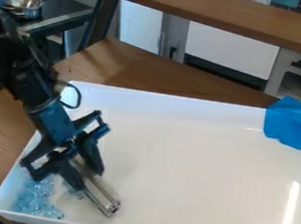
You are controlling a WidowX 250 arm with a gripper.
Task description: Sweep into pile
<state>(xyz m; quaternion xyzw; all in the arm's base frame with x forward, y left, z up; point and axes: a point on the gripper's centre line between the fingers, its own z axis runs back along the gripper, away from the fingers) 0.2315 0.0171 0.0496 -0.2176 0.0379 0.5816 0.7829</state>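
Pincer (90,181) is gripping silvery bar (107,200), bar slanting down from it over white tray (188,162). Clear bluish bits (36,200) are lying in tray just beside pincer. Blue sheet (284,121) is draping over tray corner, well apart from pincer.

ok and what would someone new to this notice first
Probably the black gripper at the left of the big white tray, with a silvery tool between its fingers. Next, the bright blue sheet over the tray's far right corner, then the pale blue bits clustered in the near left corner.
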